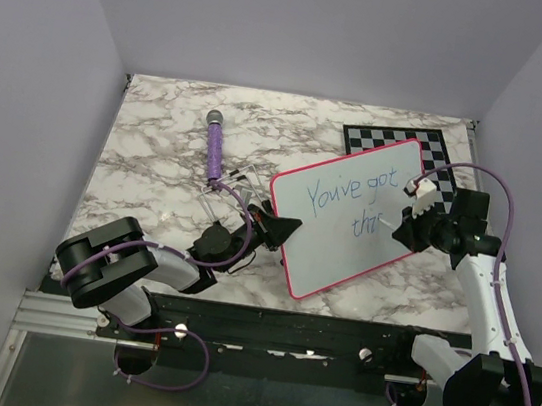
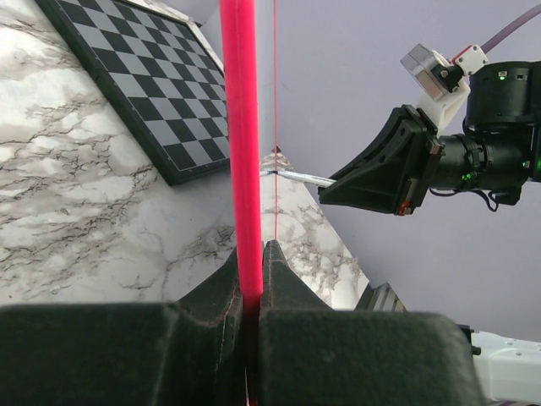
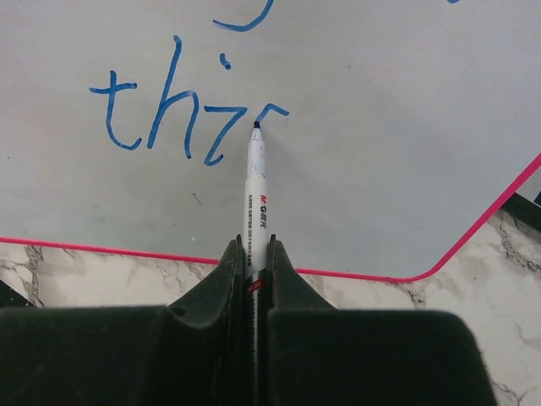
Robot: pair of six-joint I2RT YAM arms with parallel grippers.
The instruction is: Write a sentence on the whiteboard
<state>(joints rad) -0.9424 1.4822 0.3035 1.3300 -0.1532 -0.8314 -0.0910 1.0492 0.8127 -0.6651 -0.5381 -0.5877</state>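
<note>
The whiteboard (image 1: 350, 214), white with a pink rim, is tilted up off the marble table. My left gripper (image 1: 277, 231) is shut on its left edge; in the left wrist view the pink rim (image 2: 241, 152) runs up from between my left gripper's (image 2: 251, 254) jaws. Blue handwriting, the sentence (image 1: 352, 202), reads "You've got" above "thi" plus the start of another letter (image 3: 190, 118). My right gripper (image 3: 256, 247) (image 1: 401, 224) is shut on a white marker (image 3: 256, 182), whose tip touches the board at the end of the last stroke.
A grey-and-black chessboard (image 1: 400, 145) (image 2: 161, 93) lies flat behind the whiteboard at the back right. A purple microphone (image 1: 215, 147) lies on the marble table (image 1: 155, 167) at the back left. Grey walls enclose the table.
</note>
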